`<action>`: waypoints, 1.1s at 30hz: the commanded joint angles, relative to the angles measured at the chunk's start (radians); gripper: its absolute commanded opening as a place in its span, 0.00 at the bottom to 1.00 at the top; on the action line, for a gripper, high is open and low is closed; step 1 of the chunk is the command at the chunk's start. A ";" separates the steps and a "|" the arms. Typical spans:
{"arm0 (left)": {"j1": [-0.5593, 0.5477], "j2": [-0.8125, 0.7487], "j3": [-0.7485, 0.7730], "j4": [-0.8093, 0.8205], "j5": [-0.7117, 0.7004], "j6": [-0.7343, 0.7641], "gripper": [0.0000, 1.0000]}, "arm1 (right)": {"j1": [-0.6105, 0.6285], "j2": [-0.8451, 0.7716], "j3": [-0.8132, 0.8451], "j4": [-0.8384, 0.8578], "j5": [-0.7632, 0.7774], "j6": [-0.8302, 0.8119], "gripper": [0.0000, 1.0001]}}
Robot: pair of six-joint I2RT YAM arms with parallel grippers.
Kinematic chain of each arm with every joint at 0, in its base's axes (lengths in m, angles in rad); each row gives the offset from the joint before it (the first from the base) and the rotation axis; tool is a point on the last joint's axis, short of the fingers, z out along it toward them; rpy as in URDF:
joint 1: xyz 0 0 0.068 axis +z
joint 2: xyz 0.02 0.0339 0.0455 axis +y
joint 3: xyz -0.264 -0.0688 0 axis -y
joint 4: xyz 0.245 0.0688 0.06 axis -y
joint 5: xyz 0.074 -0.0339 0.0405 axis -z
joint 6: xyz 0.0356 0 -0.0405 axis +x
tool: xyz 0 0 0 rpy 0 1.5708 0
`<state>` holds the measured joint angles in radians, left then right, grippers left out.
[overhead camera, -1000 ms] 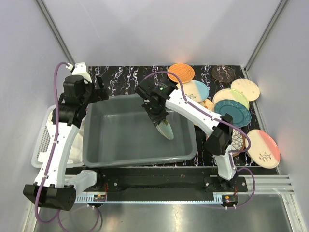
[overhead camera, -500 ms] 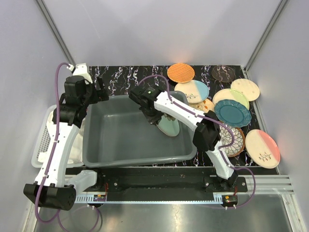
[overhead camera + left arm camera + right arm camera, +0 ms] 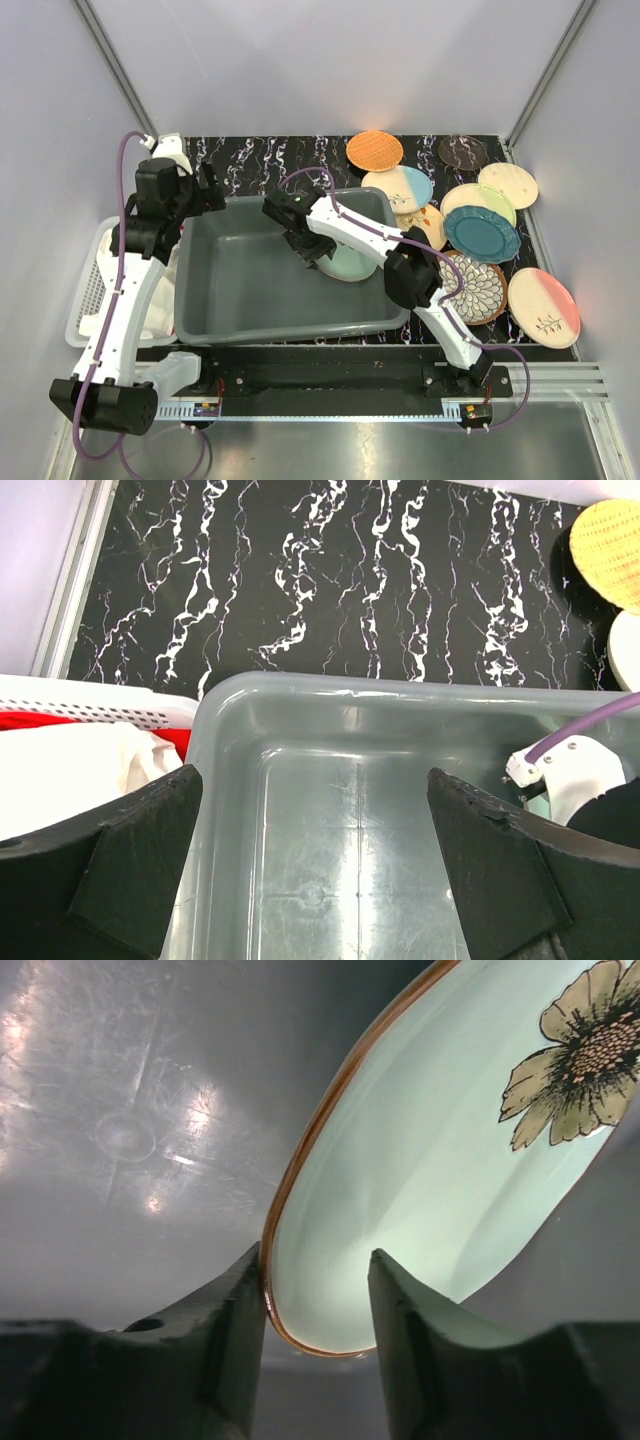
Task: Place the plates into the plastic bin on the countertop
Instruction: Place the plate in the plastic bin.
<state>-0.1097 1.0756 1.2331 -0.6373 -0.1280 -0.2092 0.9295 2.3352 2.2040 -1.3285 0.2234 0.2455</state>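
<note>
One pale green, flower-painted round plate [image 3: 430, 1160] leans inside the large grey plastic bin [image 3: 290, 328] at centre frame, loose between the right gripper's [image 3: 318, 1260] parted fingers, apparently to drop, while the left gripper [image 3: 312, 780] hovers spread wide, upper left.

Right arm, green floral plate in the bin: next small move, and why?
Probably back the right gripper up and off the green floral plate. Its jaws stand apart around the rim, and the plate sits inside the plastic bin, so it looks delivered.
</note>
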 commanded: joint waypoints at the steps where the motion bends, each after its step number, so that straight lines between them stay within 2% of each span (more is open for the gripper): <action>1: 0.005 -0.011 -0.007 0.027 -0.016 0.017 0.99 | -0.009 -0.019 0.005 -0.152 0.022 -0.051 0.53; 5: 0.005 -0.011 -0.009 0.027 -0.016 0.017 0.99 | -0.009 -0.025 0.011 -0.137 0.002 -0.057 0.61; 10: 0.008 -0.006 0.000 0.027 -0.022 0.021 0.99 | -0.011 -0.057 0.005 -0.097 -0.041 -0.068 0.78; 11: 0.008 -0.005 0.000 0.027 -0.024 0.021 0.99 | -0.011 -0.071 0.005 -0.083 -0.053 -0.069 0.79; 20: 0.010 -0.009 0.012 0.025 -0.033 0.022 0.99 | -0.029 -0.195 -0.045 0.011 -0.166 -0.095 0.82; 24: 0.011 0.000 0.019 0.025 -0.050 0.011 0.99 | -0.076 -0.280 -0.095 0.061 -0.189 -0.089 0.82; 33: 0.013 0.056 0.054 0.034 -0.035 -0.012 0.99 | -0.253 -0.427 -0.122 0.159 -0.361 -0.035 0.82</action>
<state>-0.1024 1.1149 1.2358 -0.6369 -0.1551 -0.2111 0.7273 1.9930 2.0956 -1.2457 -0.0296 0.1825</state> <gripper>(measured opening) 0.985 0.823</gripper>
